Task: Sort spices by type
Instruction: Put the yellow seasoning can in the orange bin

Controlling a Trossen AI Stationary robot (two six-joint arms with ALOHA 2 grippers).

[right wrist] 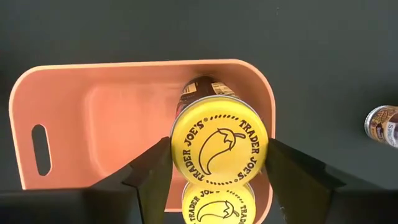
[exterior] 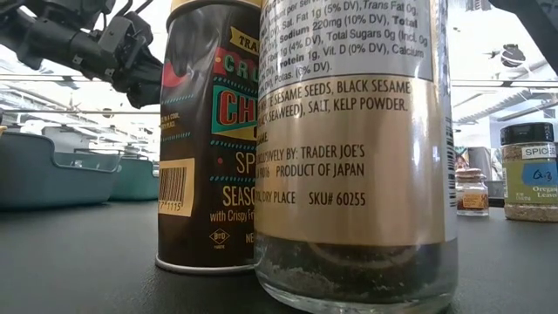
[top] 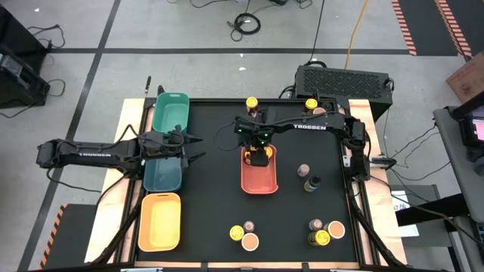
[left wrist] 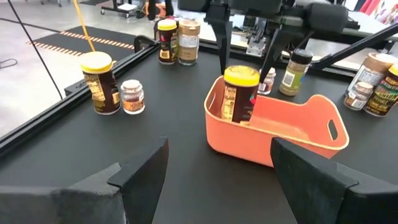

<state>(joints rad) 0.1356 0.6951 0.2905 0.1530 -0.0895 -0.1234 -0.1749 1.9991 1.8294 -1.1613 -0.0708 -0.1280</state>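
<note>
Right gripper (right wrist: 217, 171) straddling a yellow-lidded jar (right wrist: 219, 143) inside the coral tray (right wrist: 93, 93), grasp uncertain; left gripper (left wrist: 217, 171) released over the desk (left wrist: 93, 149).

Two yellow-lidded jars (right wrist: 219, 151) crowd one end of the coral tray (right wrist: 93, 118); its other end lies free. The right gripper (right wrist: 217, 165) straddles the upper jar, blocking access from above.

A coral tray (top: 259, 181) sits mid-table, with green (top: 170, 112), teal (top: 162, 174) and yellow (top: 159, 221) trays along the left edge.
</note>
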